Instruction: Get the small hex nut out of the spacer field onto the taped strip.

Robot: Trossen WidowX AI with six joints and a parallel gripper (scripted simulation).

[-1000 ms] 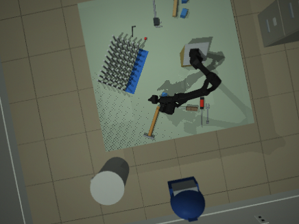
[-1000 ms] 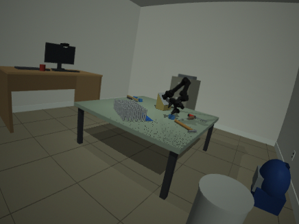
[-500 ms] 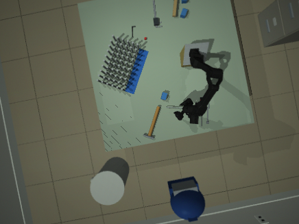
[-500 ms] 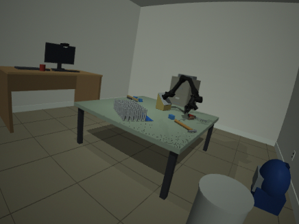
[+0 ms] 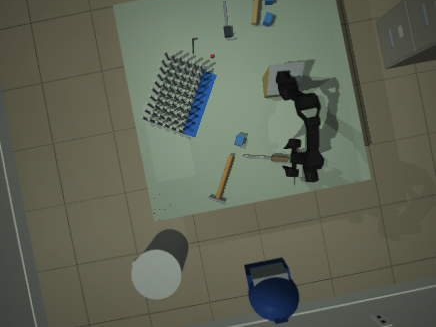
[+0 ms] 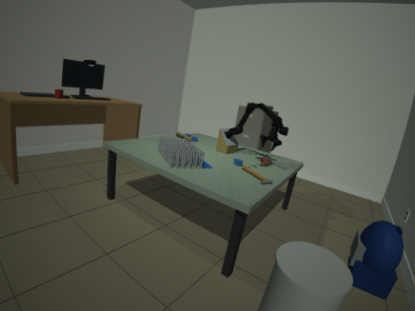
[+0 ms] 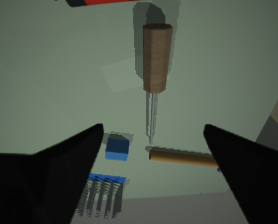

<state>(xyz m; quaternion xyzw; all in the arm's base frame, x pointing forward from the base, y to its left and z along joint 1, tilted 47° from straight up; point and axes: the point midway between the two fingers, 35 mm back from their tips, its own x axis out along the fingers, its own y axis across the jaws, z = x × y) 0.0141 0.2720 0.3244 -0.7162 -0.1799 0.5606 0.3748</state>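
The claw (image 7: 152, 150) is hanging spread and empty over the wooden-handled pick (image 7: 156, 65) lying on the bench (image 5: 150, 27). The nut is hiding unseen among the spacers (image 5: 175, 89). A crooked descent risks nudging the pick's handle aside, or grazing the nearby hammer (image 5: 224, 177).

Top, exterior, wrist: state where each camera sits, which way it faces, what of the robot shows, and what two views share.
Top: overhead, facing straight down on the table; the whole black arm shows.
Exterior: out in the room above table height, facing the table and far wall; the whole arm shows, small.
Wrist: on the arm, facing down past the open hand; only its two dark fingers show.
Shared: the wooden-handled pick and small blue block appear in wrist and top.
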